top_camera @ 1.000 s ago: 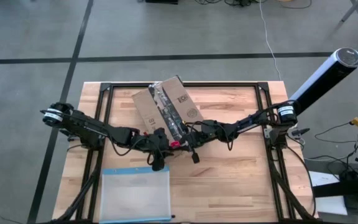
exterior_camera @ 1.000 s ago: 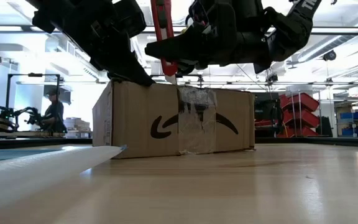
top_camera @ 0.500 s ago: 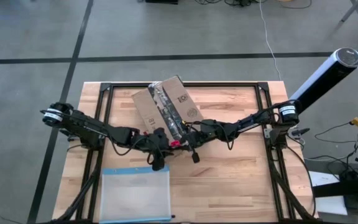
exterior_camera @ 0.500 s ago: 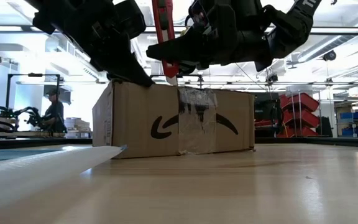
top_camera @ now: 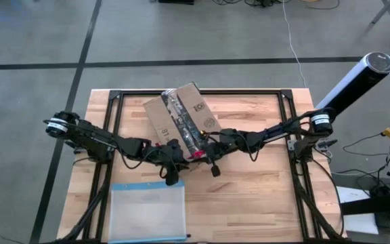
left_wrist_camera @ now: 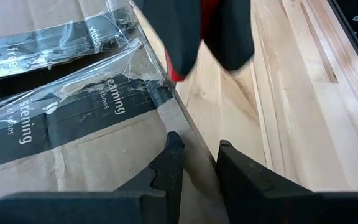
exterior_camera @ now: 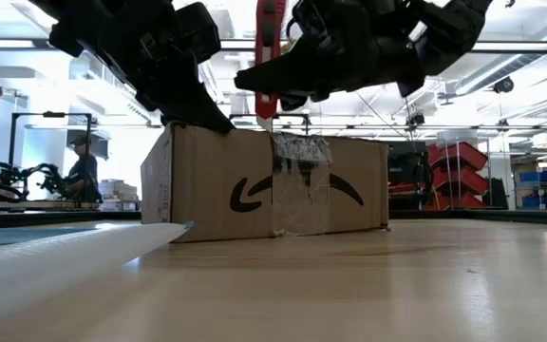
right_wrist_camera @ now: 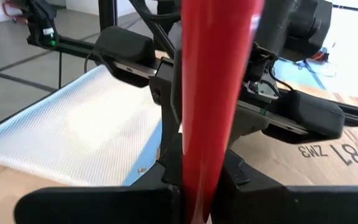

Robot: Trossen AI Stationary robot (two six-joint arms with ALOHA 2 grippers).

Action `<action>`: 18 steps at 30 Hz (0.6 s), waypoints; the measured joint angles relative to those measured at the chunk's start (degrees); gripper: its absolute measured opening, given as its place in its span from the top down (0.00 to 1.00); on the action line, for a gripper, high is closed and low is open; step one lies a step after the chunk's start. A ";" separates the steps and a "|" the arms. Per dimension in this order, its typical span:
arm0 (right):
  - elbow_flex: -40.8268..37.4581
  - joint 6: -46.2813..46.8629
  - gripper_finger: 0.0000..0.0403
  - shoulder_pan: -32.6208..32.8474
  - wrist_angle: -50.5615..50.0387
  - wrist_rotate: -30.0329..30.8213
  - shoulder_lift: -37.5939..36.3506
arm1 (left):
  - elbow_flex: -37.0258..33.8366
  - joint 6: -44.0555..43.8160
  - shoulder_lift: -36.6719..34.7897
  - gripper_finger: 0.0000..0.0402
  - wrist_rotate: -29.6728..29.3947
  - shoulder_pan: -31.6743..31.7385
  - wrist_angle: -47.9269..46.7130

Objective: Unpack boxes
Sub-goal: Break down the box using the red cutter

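Observation:
The brown cardboard box (top_camera: 181, 116) stands on the table toward its far side, with a clear tape strip along its top and down its near face (exterior_camera: 300, 185). My left gripper (left_wrist_camera: 199, 155) rests on the box's top at its near edge, fingers a little apart. My right gripper (top_camera: 207, 153) is beside it, above the box's near edge, and is shut on a red tool (exterior_camera: 267, 57). The tool stands nearly upright, its lower tip (exterior_camera: 266, 119) at the top of the tape seam. My left gripper comes slanting down from the table's left. One finger (left_wrist_camera: 169, 165) lies on the box's top beside the tape, and the other (left_wrist_camera: 232, 171) stands just past the box's near edge (left_wrist_camera: 194, 134). My right gripper pinches the red tool's body (right_wrist_camera: 211, 124) between its two fingers, which lie across it and come from the table's right. The tool stands almost upright, and its lower tip meets the box's top edge at the tape.
A clear plastic pouch with a blue edge (top_camera: 147, 210) lies flat at the table's near left, close in front of my left arm. Bare wood (top_camera: 256, 196) stretches to the near right. A person and shelving show in the room beyond the table.
My right gripper has shifted slightly toward the table's right with the red tool, which has tipped from a slant to nearly upright, its tip now at the tape seam. The box and my left gripper have stayed put.

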 joint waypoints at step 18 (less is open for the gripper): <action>-0.03 -1.71 0.96 0.00 -11.09 1.77 -4.51 | -0.01 -1.11 -0.02 0.81 1.64 -0.02 -0.15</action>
